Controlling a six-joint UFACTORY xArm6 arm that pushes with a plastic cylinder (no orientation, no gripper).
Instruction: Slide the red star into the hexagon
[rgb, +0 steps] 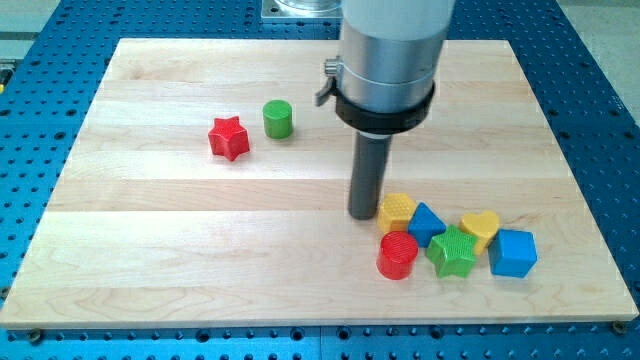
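The red star lies on the wooden board at the view's upper left. The yellow hexagon sits right of centre, at the top left of a cluster of blocks. My tip rests on the board just left of the yellow hexagon, close to it or touching it. The red star is far to the left of and above my tip.
A green cylinder stands just right of the red star. The cluster holds a blue block, a red cylinder, a green star, a yellow heart and a blue cube. The wooden board lies on a blue perforated table.
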